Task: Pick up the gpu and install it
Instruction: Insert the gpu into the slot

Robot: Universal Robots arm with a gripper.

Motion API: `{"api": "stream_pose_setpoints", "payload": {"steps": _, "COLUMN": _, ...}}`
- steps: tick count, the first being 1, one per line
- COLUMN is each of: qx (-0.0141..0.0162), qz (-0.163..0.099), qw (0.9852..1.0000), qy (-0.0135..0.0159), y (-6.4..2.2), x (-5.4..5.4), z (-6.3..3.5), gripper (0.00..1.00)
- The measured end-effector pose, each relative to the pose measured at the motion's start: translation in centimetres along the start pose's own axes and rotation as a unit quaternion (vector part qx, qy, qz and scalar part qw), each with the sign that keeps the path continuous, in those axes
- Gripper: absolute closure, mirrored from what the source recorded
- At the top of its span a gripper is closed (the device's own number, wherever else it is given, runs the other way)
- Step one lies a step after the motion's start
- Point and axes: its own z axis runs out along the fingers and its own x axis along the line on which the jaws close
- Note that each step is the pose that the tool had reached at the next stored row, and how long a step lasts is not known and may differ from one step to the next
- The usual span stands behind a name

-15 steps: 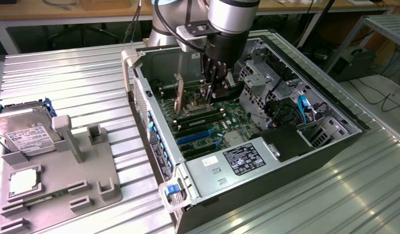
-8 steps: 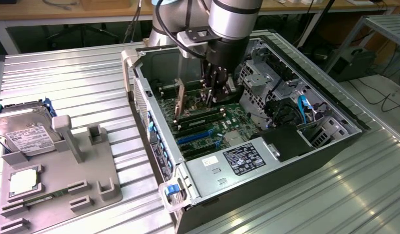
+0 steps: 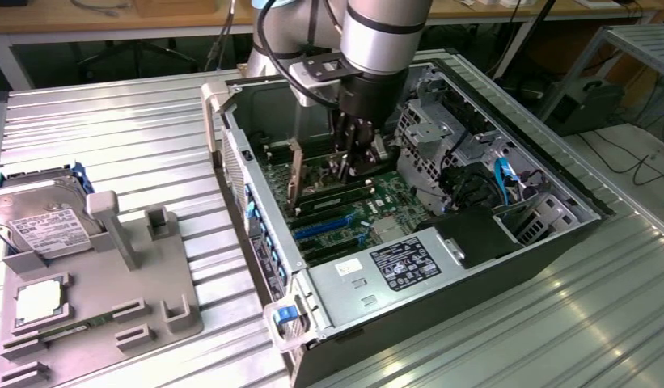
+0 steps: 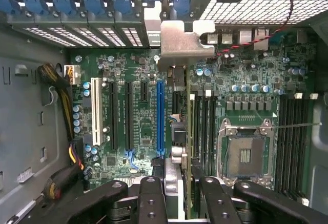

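At the exterior view's left, a grey holder [image 3: 105, 299] carries the hard drive [image 3: 46, 230], well apart from the open computer case [image 3: 240, 186] in the middle. Inside the case the gripper [image 3: 351, 166] reaches down over the motherboard [image 3: 386, 202] with its fingers closed on the gpu [image 3: 313, 179]. The gpu stands on edge with its silvery bracket [image 4: 180, 42] toward the wall with the blue clips [image 4: 66, 1], and in the wrist view it runs between the long blue slot [image 4: 160, 116] and the memory slots [image 4: 202, 126]; whether it is seated I cannot tell. At the case's near side in the exterior view lies the power supply [image 3: 402, 263].
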Motion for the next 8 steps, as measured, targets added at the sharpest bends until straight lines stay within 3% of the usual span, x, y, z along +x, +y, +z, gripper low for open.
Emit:
{"api": "stream_pose_setpoints", "payload": {"steps": 4, "qx": 0.0009, "qz": 0.0, "qw": 1.0, "qy": -0.0002, "y": 0.37, "x": 0.19, "z": 0.12, "gripper": 0.69}}
{"api": "stream_pose_setpoints", "payload": {"steps": 8, "qx": 0.0065, "qz": 0.0, "qw": 1.0, "qy": -0.0001, "y": 0.83, "x": 0.19, "z": 0.21, "gripper": 0.69}}
